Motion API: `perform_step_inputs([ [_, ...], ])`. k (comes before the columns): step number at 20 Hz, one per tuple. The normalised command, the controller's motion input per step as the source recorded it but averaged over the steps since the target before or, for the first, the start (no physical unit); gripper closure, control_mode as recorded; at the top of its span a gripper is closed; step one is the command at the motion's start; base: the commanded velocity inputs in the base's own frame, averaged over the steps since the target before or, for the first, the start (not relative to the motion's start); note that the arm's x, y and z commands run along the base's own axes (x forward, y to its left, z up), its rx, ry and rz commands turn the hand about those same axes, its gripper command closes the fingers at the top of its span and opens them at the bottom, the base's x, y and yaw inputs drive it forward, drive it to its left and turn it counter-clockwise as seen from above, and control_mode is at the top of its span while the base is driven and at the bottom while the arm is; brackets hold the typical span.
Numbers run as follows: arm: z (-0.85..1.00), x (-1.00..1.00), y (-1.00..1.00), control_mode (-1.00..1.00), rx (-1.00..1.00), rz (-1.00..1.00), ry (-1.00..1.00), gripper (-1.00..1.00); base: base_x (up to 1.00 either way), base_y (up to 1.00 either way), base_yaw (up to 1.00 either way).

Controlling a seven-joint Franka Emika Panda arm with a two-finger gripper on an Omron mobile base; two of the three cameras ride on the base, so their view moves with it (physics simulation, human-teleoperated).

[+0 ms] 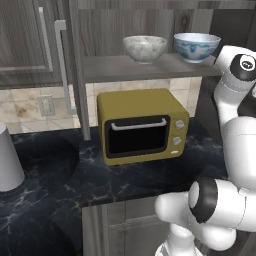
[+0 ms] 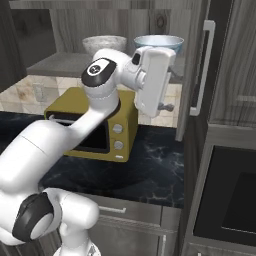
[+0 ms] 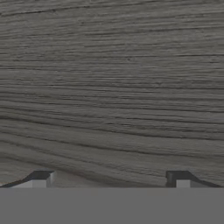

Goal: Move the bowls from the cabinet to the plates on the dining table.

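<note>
Left base view gives us two bowls on the shelf (image 1: 115,67) of the open cabinet (image 1: 100,25): a marbled bowl (image 1: 144,48) near the middle of the shelf and a blue bowl (image 1: 196,46) at its right end, close together but apart. Both are upright; only the upper part of their insides can be seen. Below them one yellow oven (image 1: 142,125) stands on the black counter (image 1: 60,185), with a grey cylinder (image 1: 9,160) at the counter's left edge. Right base view adds the cabinet's right door with one long handle (image 2: 202,67), and the arm's hand raised in front of the shelf. In the hand view we see the gripper (image 3: 112,177) with its two tips spread wide, nothing between them, facing grey wood grain.
</note>
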Motion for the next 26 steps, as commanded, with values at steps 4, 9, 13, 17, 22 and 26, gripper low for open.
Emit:
perform_step_inputs([
  [4, 0.00, -0.03, -0.03, -1.00, 0.00, 0.20, -0.01, -1.00, 0.00, 0.00, 0.00],
  [9, 0.08, -0.20, 0.25, -1.00, 0.00, 0.15, -0.03, -1.00, 0.00, 0.00, 0.00],
  [13, 0.03, -0.21, 0.51, -1.00, 0.02, 0.18, -0.09, -1.00, 0.00, 0.00, 0.00],
  [17, 0.07, -0.03, 0.56, -1.00, 0.05, 0.15, -0.11, -1.00, 0.00, 0.00, 0.00],
  [22, 0.08, 0.00, 0.58, -1.00, 0.05, 0.12, -0.18, -1.00, 0.00, 0.00, 0.00],
  [26, 0.01, 0.00, 0.49, -1.00, 0.11, 0.11, -0.24, -1.00, 0.00, 0.00, 0.00],
])
